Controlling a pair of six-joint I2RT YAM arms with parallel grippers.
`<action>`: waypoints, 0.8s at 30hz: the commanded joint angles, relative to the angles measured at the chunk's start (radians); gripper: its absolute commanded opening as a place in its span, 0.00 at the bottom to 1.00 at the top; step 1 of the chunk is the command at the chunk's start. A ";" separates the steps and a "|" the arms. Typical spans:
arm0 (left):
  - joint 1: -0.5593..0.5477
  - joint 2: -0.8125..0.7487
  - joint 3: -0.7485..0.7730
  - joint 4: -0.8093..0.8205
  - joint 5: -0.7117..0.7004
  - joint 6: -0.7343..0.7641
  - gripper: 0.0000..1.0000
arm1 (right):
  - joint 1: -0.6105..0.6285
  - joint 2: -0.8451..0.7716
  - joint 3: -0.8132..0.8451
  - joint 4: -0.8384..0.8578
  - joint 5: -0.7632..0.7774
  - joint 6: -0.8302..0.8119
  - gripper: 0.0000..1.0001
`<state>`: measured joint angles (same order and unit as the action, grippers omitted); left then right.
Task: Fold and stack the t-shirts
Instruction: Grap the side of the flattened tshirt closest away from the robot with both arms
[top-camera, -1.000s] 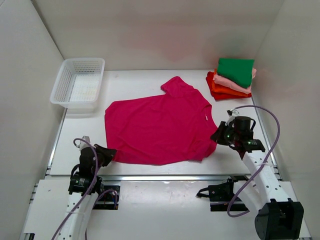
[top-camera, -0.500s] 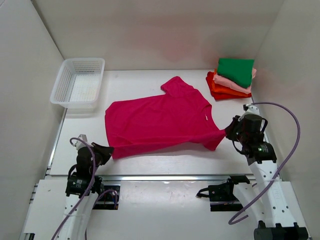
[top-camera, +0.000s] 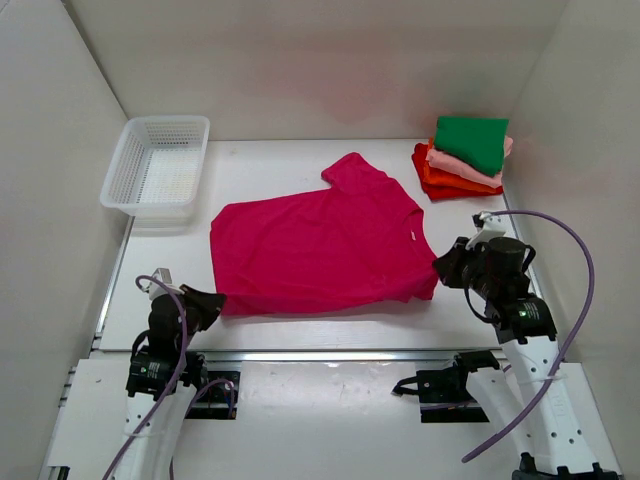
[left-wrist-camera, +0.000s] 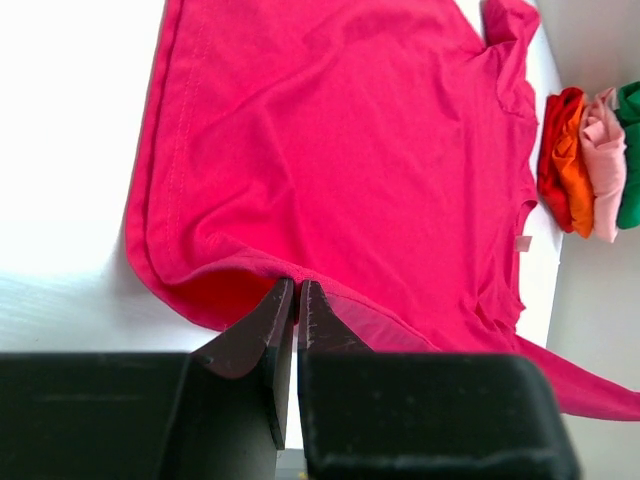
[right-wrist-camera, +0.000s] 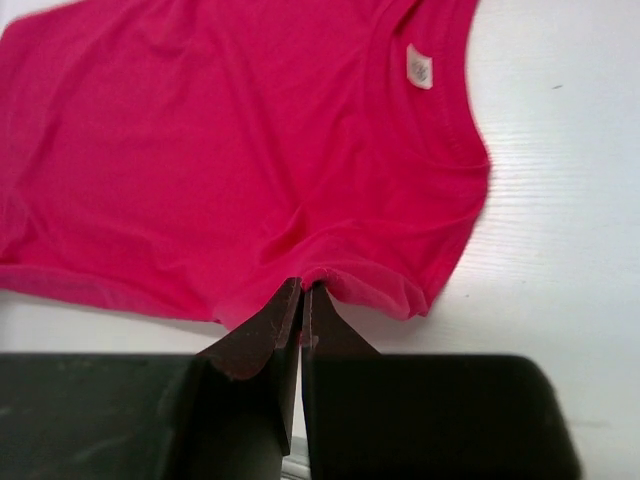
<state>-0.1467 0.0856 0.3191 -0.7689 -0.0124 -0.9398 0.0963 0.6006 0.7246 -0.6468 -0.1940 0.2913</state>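
The magenta-pink t-shirt (top-camera: 320, 245) lies spread flat in the middle of the table, one sleeve pointing to the back. My left gripper (top-camera: 208, 301) is shut on its near left hem corner; the left wrist view shows the hem (left-wrist-camera: 230, 262) pinched at the tips (left-wrist-camera: 296, 284). My right gripper (top-camera: 443, 268) is shut on its near right edge, and the right wrist view shows cloth (right-wrist-camera: 250, 150) bunched at the tips (right-wrist-camera: 303, 286). A stack of folded shirts stands at the back right: green (top-camera: 472, 140) on top, then light pink (top-camera: 460, 166), orange (top-camera: 452, 180) and red (top-camera: 422, 162).
A white plastic mesh basket (top-camera: 158, 165) stands at the back left. White walls close in the table on the left, back and right. The stack also shows in the left wrist view (left-wrist-camera: 588, 160) at the right edge.
Both grippers have lifted the shirt's near edge. The rest of the shirt lies about as before. The right gripper swung right, then back a little.
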 joint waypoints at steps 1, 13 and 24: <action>0.007 -0.017 0.026 -0.047 -0.015 0.004 0.00 | 0.019 0.037 -0.025 0.047 -0.081 -0.044 0.00; 0.010 0.014 -0.066 0.083 -0.093 -0.066 0.00 | 0.019 0.359 0.013 0.252 -0.183 -0.113 0.01; 0.010 -0.001 -0.081 0.069 -0.165 -0.088 0.00 | 0.008 0.508 0.104 0.308 -0.174 -0.169 0.00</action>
<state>-0.1394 0.0872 0.2222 -0.7086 -0.1261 -1.0157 0.1017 1.0882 0.7605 -0.4076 -0.3595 0.1547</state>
